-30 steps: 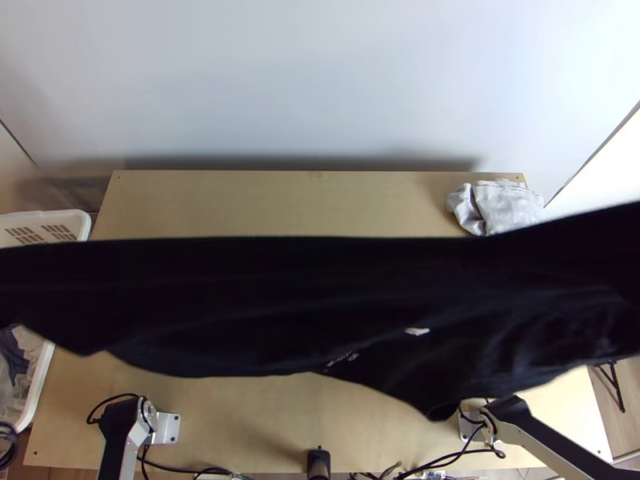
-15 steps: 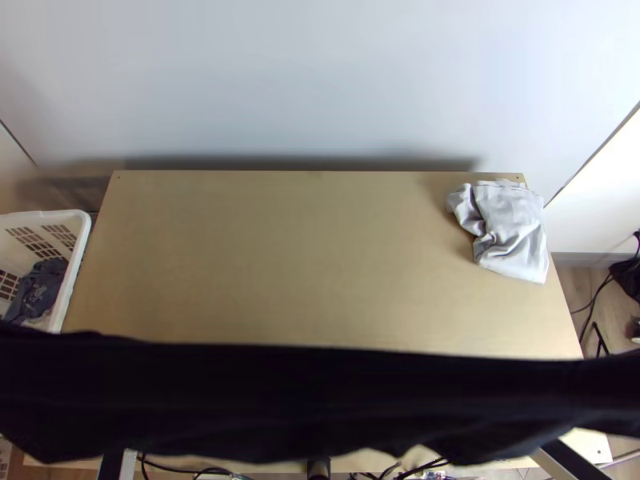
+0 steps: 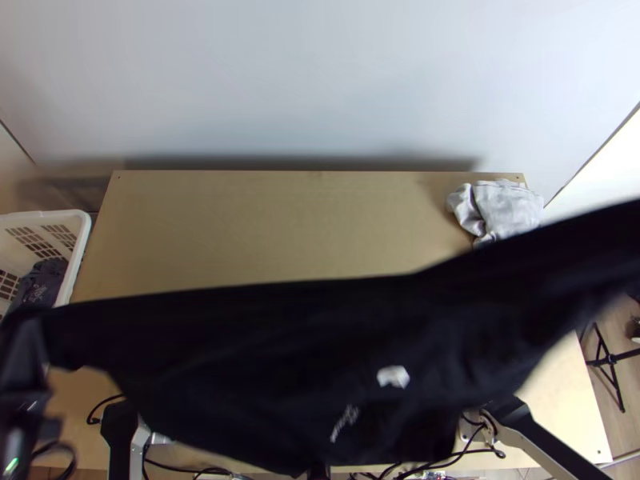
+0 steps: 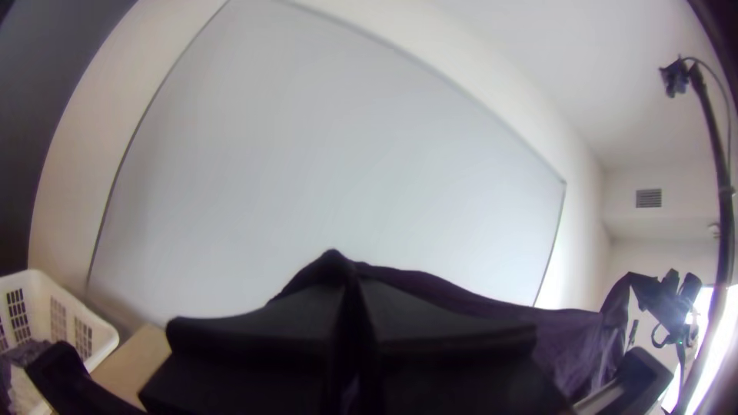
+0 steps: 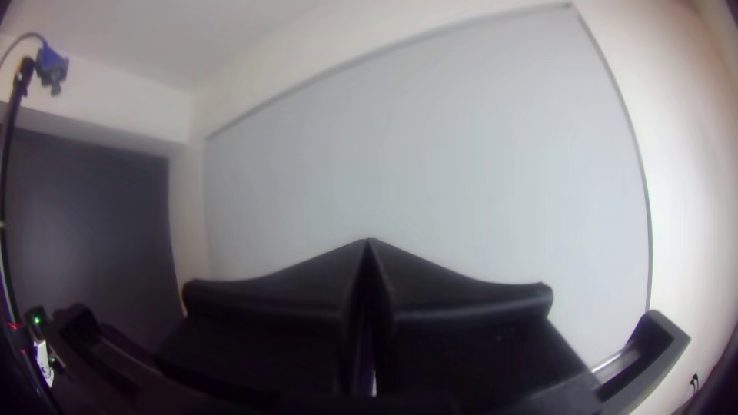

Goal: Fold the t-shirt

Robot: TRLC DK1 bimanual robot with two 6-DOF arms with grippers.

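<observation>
The left gripper's (image 3: pixel 26 358) fingers are clenched together on the black t-shirt (image 3: pixel 264 352); the right gripper's (image 5: pixel 369 243) fingers are also pressed together, with a sliver of the same dark cloth pinched between them. Which parts of the shirt they grip I cannot tell.

Take the table (image 3: pixel 280 228) as a clock in the top view, 12 at its far edge. The left gripper is near 9 o'clock. The t-shirt hangs in the air, strung out from there across the near half and past the table's side between 2 and 3, its upper edge pulled taut and its lower part drooping in loose folds. A small light patch (image 3: pixel 393 376) sits on it around 4 o'clock.

At 2 o'clock a light grey cloth (image 3: pixel 500 206) lies bunched on the table, partly behind the shirt. Between 9 and 10, beside the table, is a white basket (image 3: pixel 82 240) with dark cloth (image 3: pixel 42 282) inside. Beyond 12 stands a pale wall (image 3: pixel 320 80).
</observation>
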